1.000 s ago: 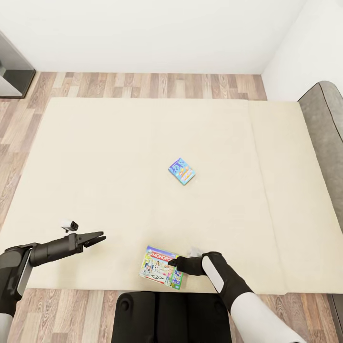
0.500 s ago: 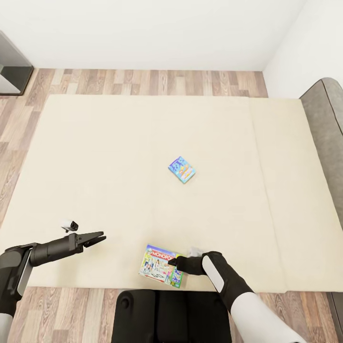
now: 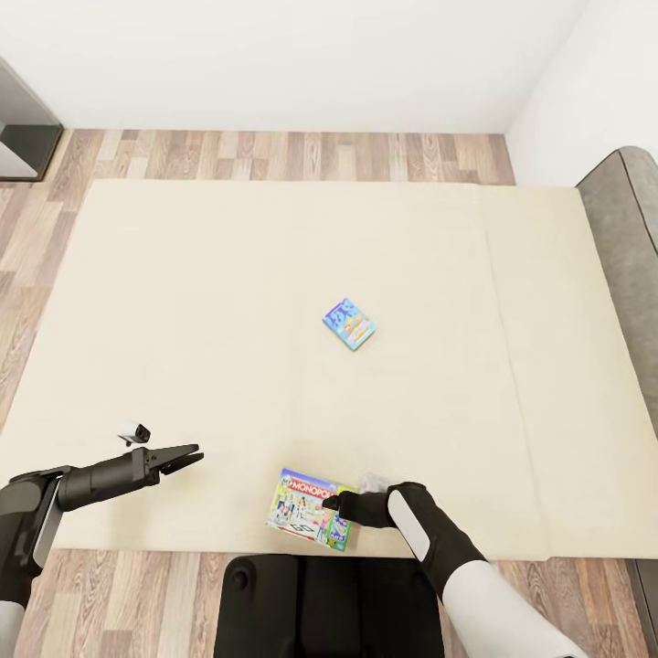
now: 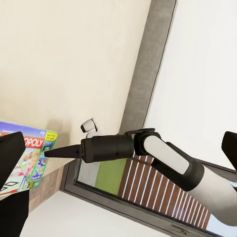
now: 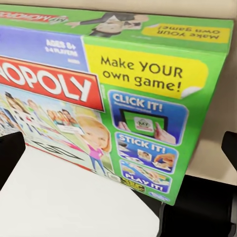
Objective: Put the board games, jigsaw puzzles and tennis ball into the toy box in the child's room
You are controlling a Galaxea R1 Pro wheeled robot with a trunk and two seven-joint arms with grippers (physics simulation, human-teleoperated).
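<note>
Bed (image 3: 183,302): beige; Monopoly box (image 3: 309,523) at near edge.
Handling: I judge it light, stiff; pinch the edge.
Right gripper (image 3: 331,502): jaws apart at box.
Left gripper (image 3: 187,456): jaws apart, idle.

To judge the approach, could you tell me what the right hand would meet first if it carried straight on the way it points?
Most likely the green-edged board game: the right hand points across its cover, fingertips just above it. Whether they already touch is unclear.

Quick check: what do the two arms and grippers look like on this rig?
Both arms have white outer shells with black joints and wrists. The left gripper is black with two slim pointed fingers, and a small white camera sits above its wrist. The right gripper is black too. No cables or markings visible.
</note>
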